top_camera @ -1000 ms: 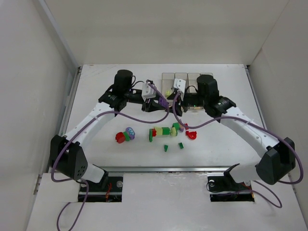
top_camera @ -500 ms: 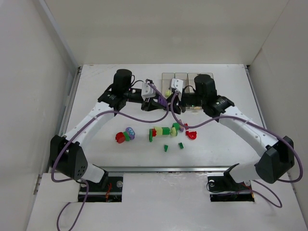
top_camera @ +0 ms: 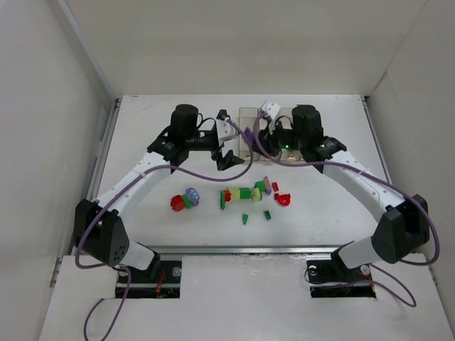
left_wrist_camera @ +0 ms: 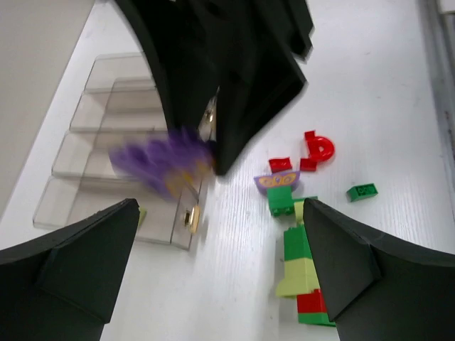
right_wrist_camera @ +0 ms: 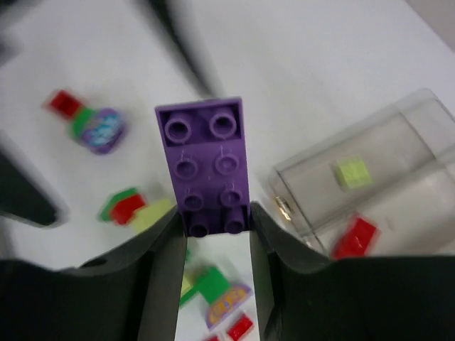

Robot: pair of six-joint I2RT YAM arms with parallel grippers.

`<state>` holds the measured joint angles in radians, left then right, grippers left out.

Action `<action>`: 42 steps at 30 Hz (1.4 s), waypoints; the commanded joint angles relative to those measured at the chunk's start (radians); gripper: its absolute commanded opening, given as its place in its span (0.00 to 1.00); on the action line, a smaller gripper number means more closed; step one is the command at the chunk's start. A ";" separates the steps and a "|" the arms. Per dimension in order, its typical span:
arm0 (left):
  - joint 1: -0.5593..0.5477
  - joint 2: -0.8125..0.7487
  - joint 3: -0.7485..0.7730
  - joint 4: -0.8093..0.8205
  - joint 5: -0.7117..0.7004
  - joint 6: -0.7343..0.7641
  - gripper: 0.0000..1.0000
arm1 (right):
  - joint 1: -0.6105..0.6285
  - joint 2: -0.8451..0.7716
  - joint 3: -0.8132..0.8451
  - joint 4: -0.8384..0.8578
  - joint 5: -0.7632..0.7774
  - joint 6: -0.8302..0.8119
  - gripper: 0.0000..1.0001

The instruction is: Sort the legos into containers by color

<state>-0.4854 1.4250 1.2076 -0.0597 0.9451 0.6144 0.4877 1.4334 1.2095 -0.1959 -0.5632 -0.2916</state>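
A purple brick, two studs wide and four long, is shown at the centre of the right wrist view. It is clamped at its near end by the right end effector. Only the last row of studs is pinched, across the long sides, and the rest projects free.

The brick is judged light, rigid and smooth-walled. It is not likely to be crushed, but with so short a hold it could swing or slide between the pads. A hold nearer mid-length, on the flat side walls rather than the studs, would be steadier.

The left end effector is seen with its fingers spread wide and nothing between them.

The containers lie at the left of the left wrist view. In the right wrist view a yellow-green brick is seen in one compartment and a red brick in the next. Which compartment is meant for purple cannot be told.

The loose bricks are scattered on the counter below the containers in the top view. Red, green and yellow-green pieces are partly stuck in clumps.

The approach is crowded. Both wrists meet over the containers, a purple cable hangs beside them, and the thin clear walls are hard to judge.
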 commanded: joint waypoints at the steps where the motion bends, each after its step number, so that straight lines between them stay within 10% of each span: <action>1: 0.001 -0.081 -0.043 0.056 -0.211 -0.128 1.00 | -0.179 0.051 0.030 0.039 0.346 0.240 0.00; 6: 0.001 -0.090 -0.100 0.107 -0.548 -0.139 1.00 | -0.300 0.105 0.039 0.016 0.670 0.324 0.00; 18: 0.001 -0.110 -0.158 0.116 -0.588 -0.062 1.00 | -0.431 0.346 0.188 -0.118 0.675 0.313 0.01; 32: -0.082 -0.110 -0.192 -0.032 -0.601 0.234 1.00 | -0.431 0.348 0.222 -0.145 0.596 0.284 0.64; 42: -0.093 -0.166 -0.220 -0.114 -0.497 0.252 1.00 | -0.376 0.248 0.194 -0.145 0.673 0.259 0.68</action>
<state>-0.5804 1.3334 0.9997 -0.1509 0.3935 0.8398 0.0685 1.7748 1.3857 -0.3599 0.0563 -0.0139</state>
